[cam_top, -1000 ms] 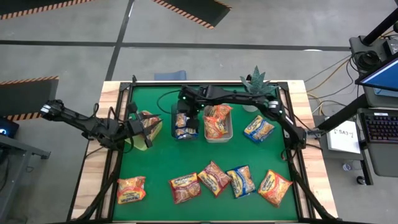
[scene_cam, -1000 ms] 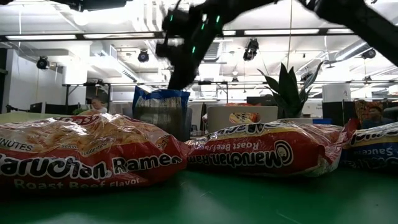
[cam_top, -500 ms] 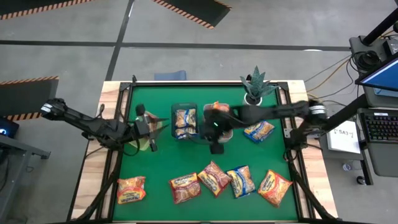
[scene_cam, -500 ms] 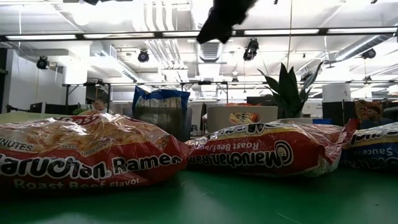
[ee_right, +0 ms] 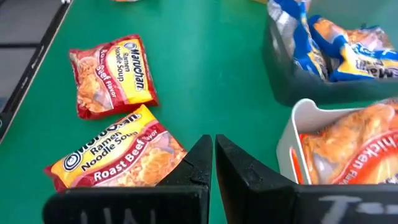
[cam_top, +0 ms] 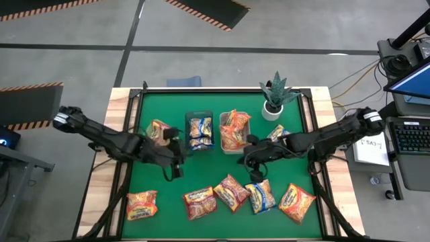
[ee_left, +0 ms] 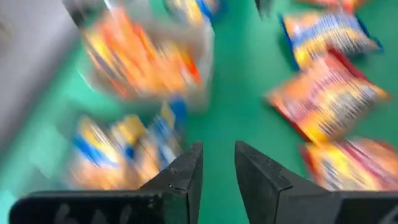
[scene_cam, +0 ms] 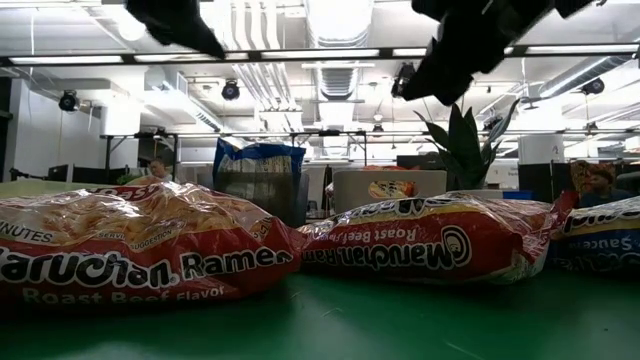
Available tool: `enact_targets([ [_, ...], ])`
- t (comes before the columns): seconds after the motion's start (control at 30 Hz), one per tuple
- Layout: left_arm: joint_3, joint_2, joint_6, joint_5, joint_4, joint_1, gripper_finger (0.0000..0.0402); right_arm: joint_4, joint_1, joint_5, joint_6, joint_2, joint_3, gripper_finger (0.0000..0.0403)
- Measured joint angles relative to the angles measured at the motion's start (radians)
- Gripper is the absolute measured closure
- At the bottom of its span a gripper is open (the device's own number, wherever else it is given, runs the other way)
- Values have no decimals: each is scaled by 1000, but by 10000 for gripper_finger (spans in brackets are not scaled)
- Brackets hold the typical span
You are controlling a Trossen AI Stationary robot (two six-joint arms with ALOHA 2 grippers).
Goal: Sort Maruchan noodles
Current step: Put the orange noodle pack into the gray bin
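Several Maruchan noodle packets lie flat along the near side of the green mat: red ones (cam_top: 142,204) (cam_top: 199,203) (cam_top: 231,192), a blue one (cam_top: 260,195) and an orange one (cam_top: 296,202). Another blue packet (cam_top: 277,134) lies at the right. The green bin (cam_top: 152,136) holds a red packet, the dark bin (cam_top: 199,131) holds blue ones, and the grey-white bin (cam_top: 235,132) holds orange ones. My left gripper (cam_top: 176,156) (ee_left: 217,152) hovers near the dark bin's near-left corner, slightly open with nothing in it. My right gripper (cam_top: 250,160) (ee_right: 213,146) hovers just near of the grey-white bin, shut and holding nothing.
A potted plant (cam_top: 275,94) stands at the far right of the mat. Bare mat lies between the bins and the row of packets. Wooden table edges and black frame rails (cam_top: 124,168) border the mat.
My right gripper has swung from above the dark bin toward the table's right and near edge, past the grey-white bin, rising a little. My left gripper has left the green bin and moved toward the table's right, turning as it went. No packet has moved.
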Motion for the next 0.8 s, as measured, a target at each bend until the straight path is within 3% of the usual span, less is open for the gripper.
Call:
enact_targets([
  [0.17, 168, 153, -470, 319, -426, -10, 326, 48, -2, 2, -18, -45, -51, 392],
  [0.33, 232, 328, -843, 552, -745, -49, 326, 87, -2, 1, -87, -47, -50, 392],
  [0.5, 261, 468, -834, 687, -874, -120, 321, 112, -3, 1, -147, -45, -49, 392],
  [0.8, 263, 554, -732, 782, -819, -145, 267, 110, -3, -2, -144, -45, -49, 392],
])
